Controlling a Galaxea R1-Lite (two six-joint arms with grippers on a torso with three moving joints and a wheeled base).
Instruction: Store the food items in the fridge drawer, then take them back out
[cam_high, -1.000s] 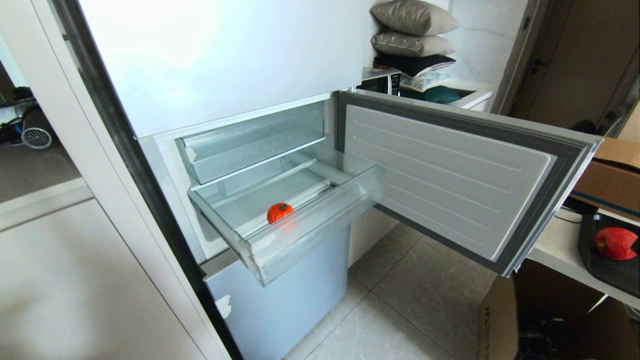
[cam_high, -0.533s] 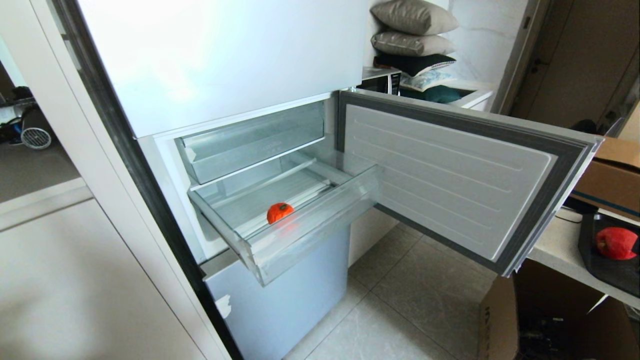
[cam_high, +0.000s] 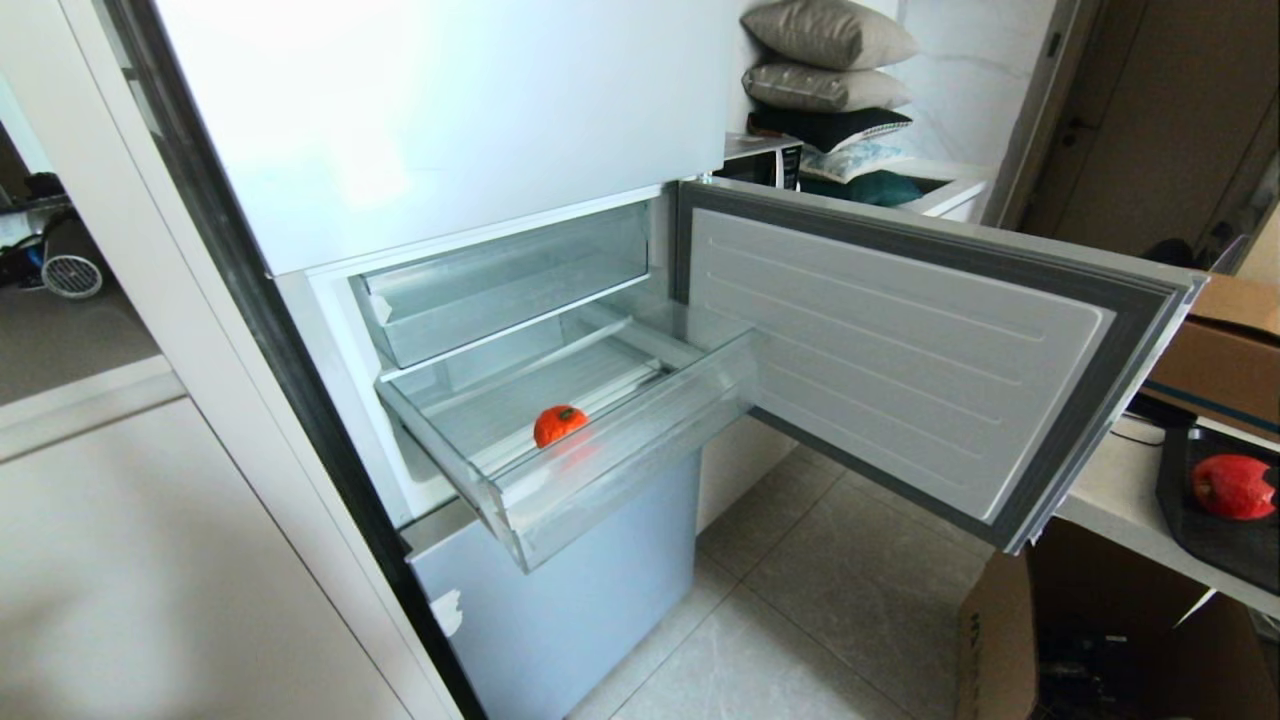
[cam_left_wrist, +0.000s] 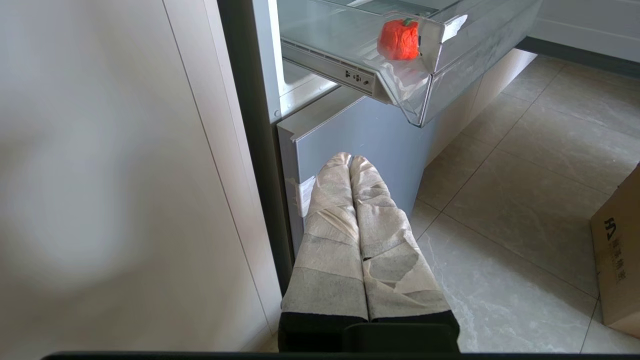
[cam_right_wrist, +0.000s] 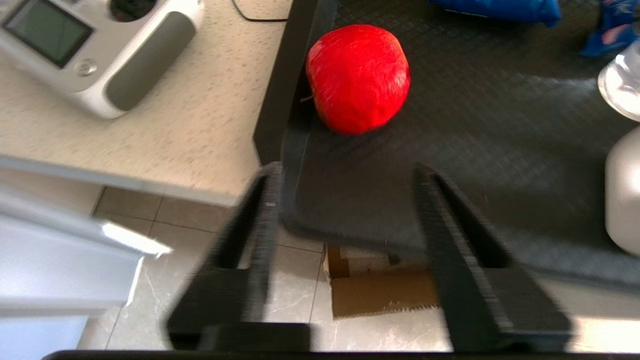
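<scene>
The fridge drawer (cam_high: 640, 440) is pulled out, clear-walled, under a shallower clear tray. An orange-red fruit with a green stem top (cam_high: 559, 424) lies inside it near the front; the left wrist view shows the same fruit (cam_left_wrist: 399, 39). The deeper red fruit (cam_high: 1233, 486) rests on a black mat (cam_high: 1220, 530) on the counter at the right. My right gripper (cam_right_wrist: 345, 172) hovers open at the mat's near edge, just short of the red fruit (cam_right_wrist: 358, 77), nothing between its fingers. My left gripper (cam_left_wrist: 350, 161), wrapped in pale tape, is shut and parked low by the fridge's bottom panel.
The fridge door (cam_high: 900, 350) stands swung open to the right, between the drawer and the counter (cam_high: 1110, 500). A white device with a screen (cam_right_wrist: 95, 45) lies on the counter beside the mat. A white jar (cam_right_wrist: 625, 195) stands on the mat. Cardboard boxes (cam_high: 1000, 640) sit on the floor below.
The head view is nearly unchanged; the red fruit on the mat shows very slightly shifted. Neither arm appears in it.
</scene>
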